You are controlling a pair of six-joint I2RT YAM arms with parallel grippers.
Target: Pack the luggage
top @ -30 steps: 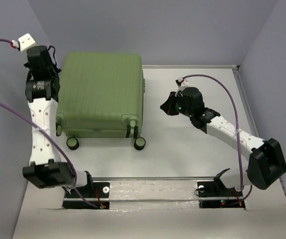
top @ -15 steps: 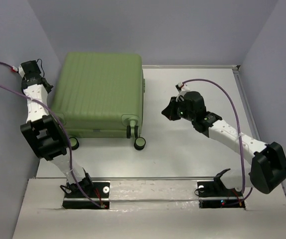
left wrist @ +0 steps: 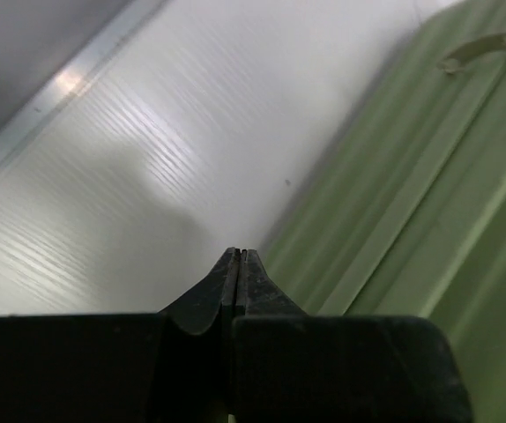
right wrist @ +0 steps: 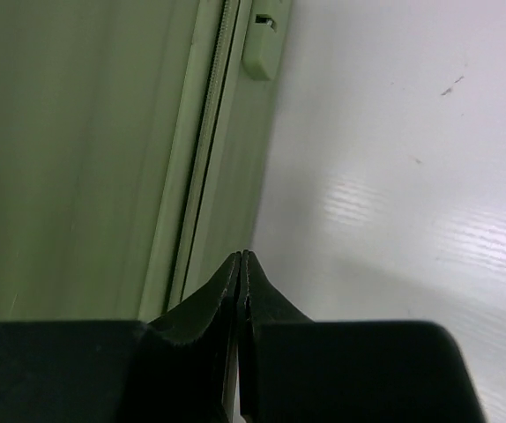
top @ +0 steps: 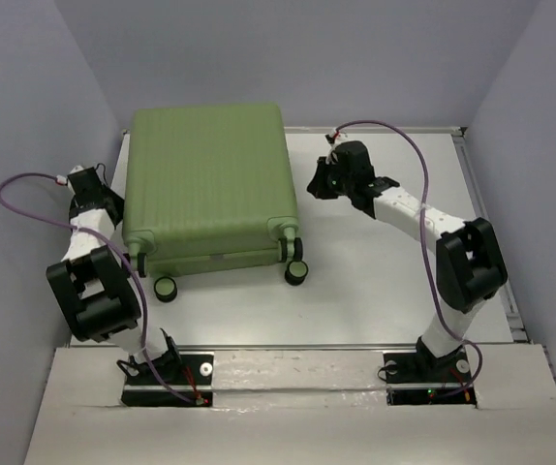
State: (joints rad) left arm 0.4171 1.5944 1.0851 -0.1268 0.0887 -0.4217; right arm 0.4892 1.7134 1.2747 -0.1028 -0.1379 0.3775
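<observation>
The luggage (top: pixel 205 179) is a large light-green ribbed suitcase lying flat and closed, its wheels (top: pixel 297 272) toward the near edge. My left gripper (top: pixel 115 211) is low beside its left side, jaws shut and empty; in the left wrist view the fingertips (left wrist: pixel 240 256) point along the green shell (left wrist: pixel 412 203) just to their right. My right gripper (top: pixel 314 185) sits by the suitcase's right side, also shut and empty. In the right wrist view its tips (right wrist: pixel 241 256) lie close to the zipper seam (right wrist: pixel 209 132) of the luggage (right wrist: pixel 77 150).
Grey walls close in the white table (top: pixel 385 281) on the left, back and right. A metal rail (top: pixel 297 363) with both arm bases runs along the near edge. Purple cables (top: pixel 26 194) loop from each wrist. A small green latch (right wrist: pixel 266 48) sits on the suitcase's side.
The suitcase has slid right and nearer, turning slightly. My left arm folded back and dropped to its left side. My right gripper moved back and left toward its right edge.
</observation>
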